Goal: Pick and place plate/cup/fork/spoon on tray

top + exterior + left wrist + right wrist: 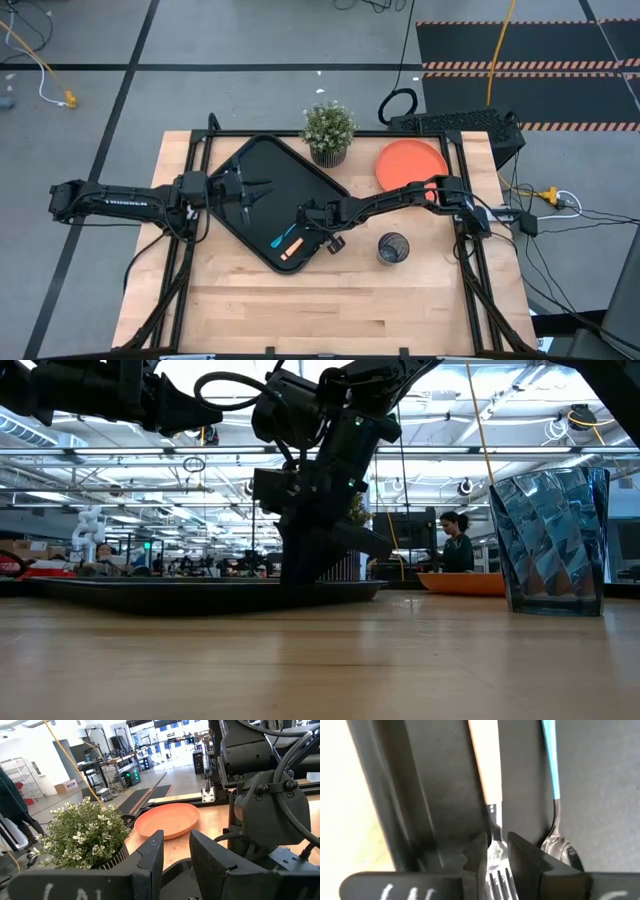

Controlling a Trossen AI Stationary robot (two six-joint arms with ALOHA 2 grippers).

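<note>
The black tray (262, 170) lies slantwise on the table's left half. In its near corner lie the fork (293, 249) with the orange handle (487, 765) and the blue-handled spoon (277, 240), side by side on the tray floor. My right gripper (496, 847) slants down over them, open by a narrow gap, a finger on either side of the fork's neck (494, 822). The spoon's bowl (561, 851) lies just beside one finger. My left gripper (250, 190) hovers level over the tray's far part, open and empty. The orange plate (411, 163) and the cup (393, 247) stand on the wood to the right.
A potted green plant (328, 130) stands at the far edge between tray and plate. The tray's raised rim (385, 795) runs close beside the fork. Bare wood stretches along the table's near side. A person (458, 540) stands in the room beyond.
</note>
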